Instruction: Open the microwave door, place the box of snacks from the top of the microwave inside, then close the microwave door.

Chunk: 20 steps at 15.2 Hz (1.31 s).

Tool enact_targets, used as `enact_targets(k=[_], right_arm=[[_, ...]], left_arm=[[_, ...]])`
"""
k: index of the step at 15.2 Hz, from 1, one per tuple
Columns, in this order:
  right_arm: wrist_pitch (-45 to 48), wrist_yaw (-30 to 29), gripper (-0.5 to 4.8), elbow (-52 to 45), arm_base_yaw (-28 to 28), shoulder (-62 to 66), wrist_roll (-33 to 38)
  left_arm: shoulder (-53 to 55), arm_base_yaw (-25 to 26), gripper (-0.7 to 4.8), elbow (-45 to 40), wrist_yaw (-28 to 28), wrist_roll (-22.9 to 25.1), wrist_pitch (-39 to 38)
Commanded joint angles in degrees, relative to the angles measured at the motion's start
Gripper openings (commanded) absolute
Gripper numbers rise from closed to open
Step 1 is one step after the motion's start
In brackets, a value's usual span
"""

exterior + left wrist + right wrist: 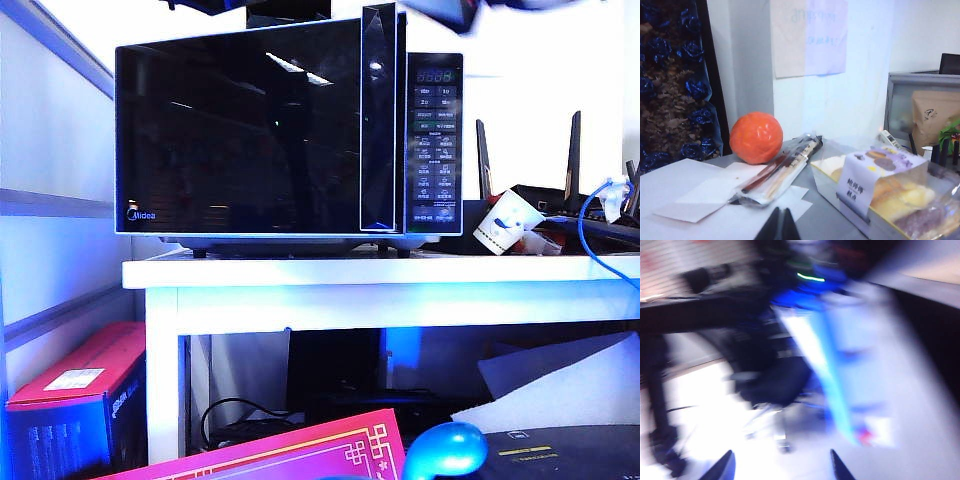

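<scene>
While the microwave [285,135] sits on the white surface [400,272] with its door [240,130] partly open, the first step of the task looks begun. The left pincer [781,225] hangs just above the microwave's top with its tips pressed together, holding nothing. The box of snacks [890,192] lies close beside it, a clear-windowed carton next to an orange ball [756,138] and wrapped chopsticks [782,172]. The right pincer [781,465] shows its two tips well apart with nothing between them, though its view is smeared, so where it stands I cannot tell. Reaching for the handle strip [379,120] in such haste could make the tips slip off the glossy front. A careless left sweep might also knock the ball or chopsticks off the top.
</scene>
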Motion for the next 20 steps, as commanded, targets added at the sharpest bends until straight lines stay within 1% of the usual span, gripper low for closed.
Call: enact_targets(k=[1, 4, 5, 7, 9, 11, 12, 13, 14, 17, 20], right_arm=[[0.39, -1.62, 2.47, 0.13, 0.96, -0.04, 0.46], [2.91, -1.36, 2.47, 0.15, 1.16, -0.11, 1.33], [5.27, -1.29, 2.47, 0.15, 1.16, -0.11, 3.06], [7.98, -0.55, 2.47, 0.17, 1.11, -0.13, 3.69], [10.93, 3.63, 2.47, 0.17, 0.59, -0.13, 4.31], [13.97, 10.82, 2.49, 0.17, -0.68, -0.13, 4.28], [14.95, 14.25, 2.91, 0.17, -1.46, -0.13, 4.26], [14.84, 15.5, 3.54, 0.17, -2.16, -0.13, 4.28], [13.86, 15.54, 4.34, 0.17, -3.13, -0.11, 4.28], [9.53, 14.93, 4.35, 0.15, -5.42, -0.09, 4.09], [4.52, 14.21, 4.23, 0.15, -5.55, 0.37, -1.09]], left_arm=[[0.61, -0.07, -0.06, 0.2, 0.09, -0.09, 0.28], [1.9, -0.04, -0.06, 0.17, 0.09, -0.11, -0.98], [2.51, -0.07, -0.06, 0.15, 0.13, -0.11, -1.79], [3.32, -0.09, -0.06, 0.13, 0.13, -0.11, -2.95], [3.78, -0.09, -0.06, 0.13, 0.11, -0.09, -3.69], [3.78, -0.09, -0.06, 0.13, 0.17, 0.52, -3.8], [3.76, -0.09, -0.06, 0.13, 0.22, 0.52, -3.37], [3.67, -0.09, -0.06, 0.15, 0.35, 0.5, -2.91], [3.56, -0.09, -0.06, 0.31, 0.35, 0.46, -2.21], [1.81, -0.09, -0.06, 0.48, 0.33, 0.28, -0.68], [-1.44, -0.07, -0.06, 0.48, 0.09, 0.28, 0.13]])
